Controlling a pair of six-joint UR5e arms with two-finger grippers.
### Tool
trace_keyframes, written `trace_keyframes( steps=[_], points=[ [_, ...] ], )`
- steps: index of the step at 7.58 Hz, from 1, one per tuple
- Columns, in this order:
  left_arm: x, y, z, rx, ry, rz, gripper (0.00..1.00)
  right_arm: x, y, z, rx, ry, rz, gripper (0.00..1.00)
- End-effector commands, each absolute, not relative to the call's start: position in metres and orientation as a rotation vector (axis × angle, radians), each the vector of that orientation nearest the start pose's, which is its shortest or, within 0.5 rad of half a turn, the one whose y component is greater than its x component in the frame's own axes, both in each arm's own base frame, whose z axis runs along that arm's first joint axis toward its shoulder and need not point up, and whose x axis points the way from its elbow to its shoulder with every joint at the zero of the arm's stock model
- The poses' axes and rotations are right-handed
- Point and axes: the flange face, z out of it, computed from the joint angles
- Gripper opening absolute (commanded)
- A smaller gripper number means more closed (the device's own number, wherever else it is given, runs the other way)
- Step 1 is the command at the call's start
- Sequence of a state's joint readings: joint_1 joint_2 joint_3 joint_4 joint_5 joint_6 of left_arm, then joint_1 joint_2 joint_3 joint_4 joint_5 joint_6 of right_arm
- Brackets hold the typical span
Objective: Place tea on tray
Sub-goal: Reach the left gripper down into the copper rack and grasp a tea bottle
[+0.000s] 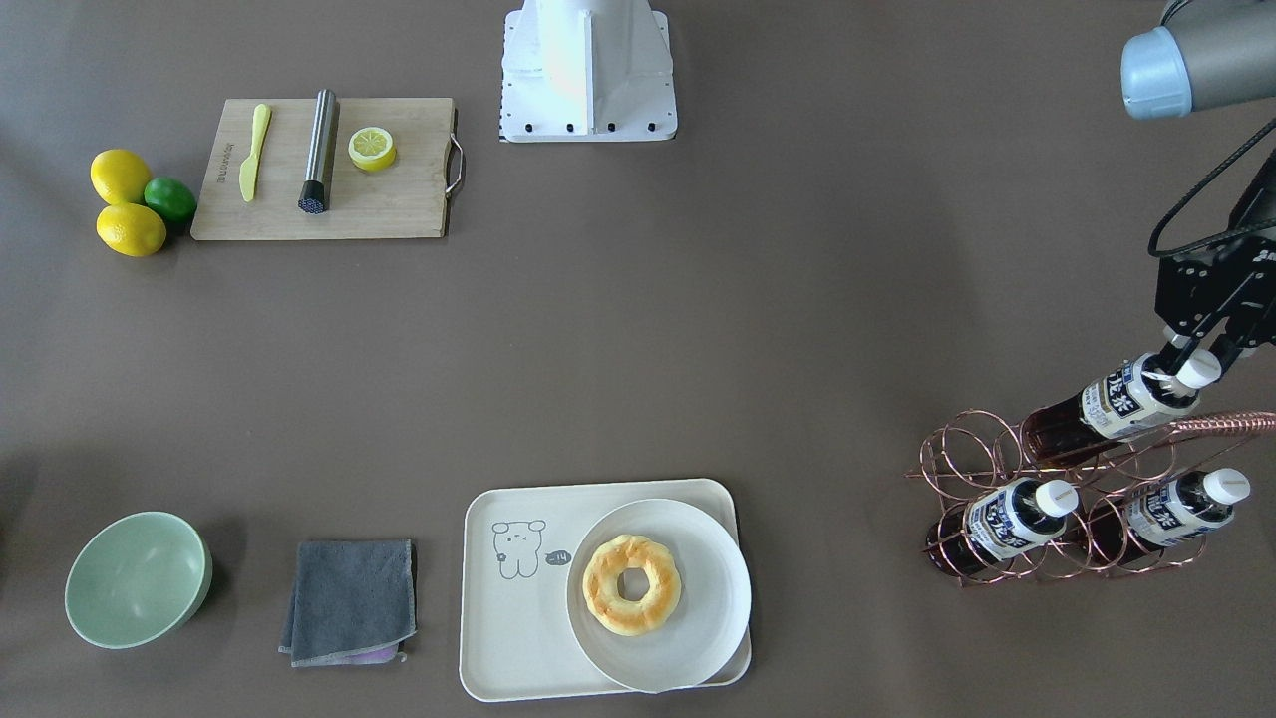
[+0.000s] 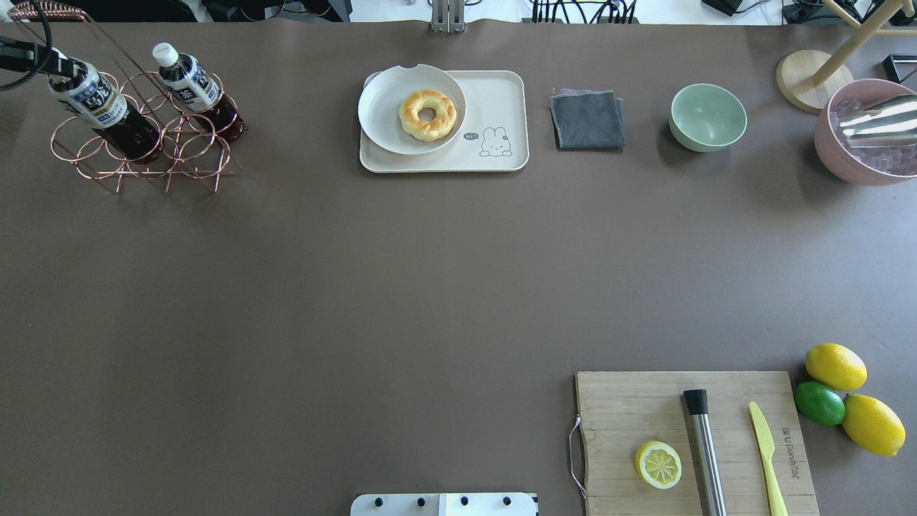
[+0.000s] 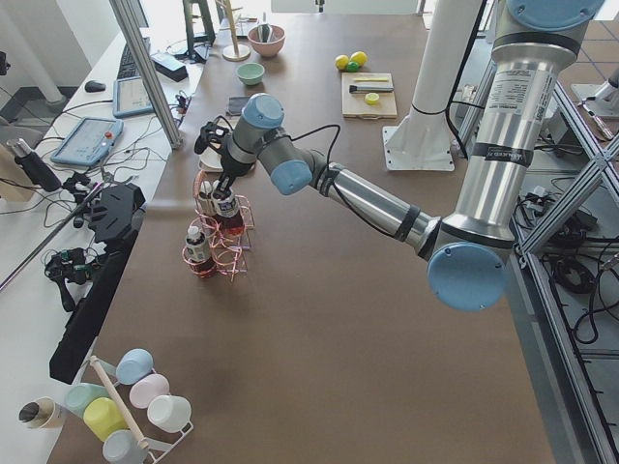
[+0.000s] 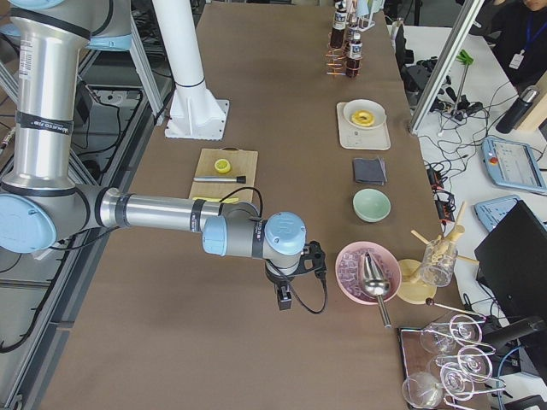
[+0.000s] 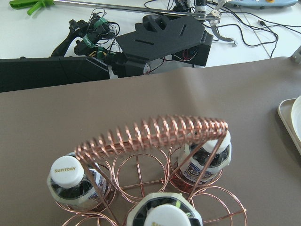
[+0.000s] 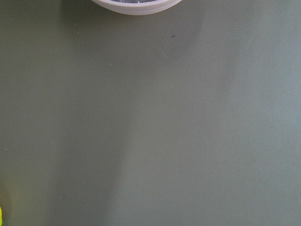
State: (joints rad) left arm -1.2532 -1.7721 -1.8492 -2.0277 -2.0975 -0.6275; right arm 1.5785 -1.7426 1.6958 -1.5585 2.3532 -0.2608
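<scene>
Copper rack (image 1: 1231, 423) cradles tea (image 1: 1126, 397), left tool (image 1: 1199, 357) at its cap.

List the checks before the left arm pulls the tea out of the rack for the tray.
1. Target: ok, the left pincer straddles the white cap of the top tea in the copper rack.
2. Grip closed: cannot tell.
3. Exit path: cannot tell, the coiled handle arches close by that cap.
4. Room on the tray: ok, its bear half is bare; the plate with the doughnut covers the other half.
5. Other arm away: ok, the right pincer hangs by the pink bowl, far from the rack.
</scene>
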Motion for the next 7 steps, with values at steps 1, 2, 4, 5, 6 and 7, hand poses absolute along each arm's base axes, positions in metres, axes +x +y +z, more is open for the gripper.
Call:
trace_keyframes(
  steps=[1,2,4,5,6,7],
  points=[
    [0.048,-0.540,0.301,0.598,0.803,-0.012,0.00,0.066,-0.416,0.673,0.073,-0.783,-0.227,1.00],
    [0.047,-0.525,0.279,0.601,0.843,0.011,0.00,0.066,-0.416,0.673,0.073,-0.783,-0.227,1.00],
    [0.106,-0.495,0.239,0.592,0.932,0.054,0.00,0.066,-0.417,0.669,0.082,-0.782,-0.230,1.00],
    [0.158,-0.492,0.212,0.616,0.935,0.061,0.00,0.066,-0.417,0.668,0.081,-0.782,-0.229,1.00],
    [0.217,-0.482,0.187,0.645,0.939,0.099,0.00,0.066,-0.417,0.668,0.081,-0.782,-0.229,1.00],
    [0.274,-0.468,0.164,0.664,0.951,0.081,0.00,0.066,-0.417,0.668,0.081,-0.782,-0.229,1.00]
  ],
)
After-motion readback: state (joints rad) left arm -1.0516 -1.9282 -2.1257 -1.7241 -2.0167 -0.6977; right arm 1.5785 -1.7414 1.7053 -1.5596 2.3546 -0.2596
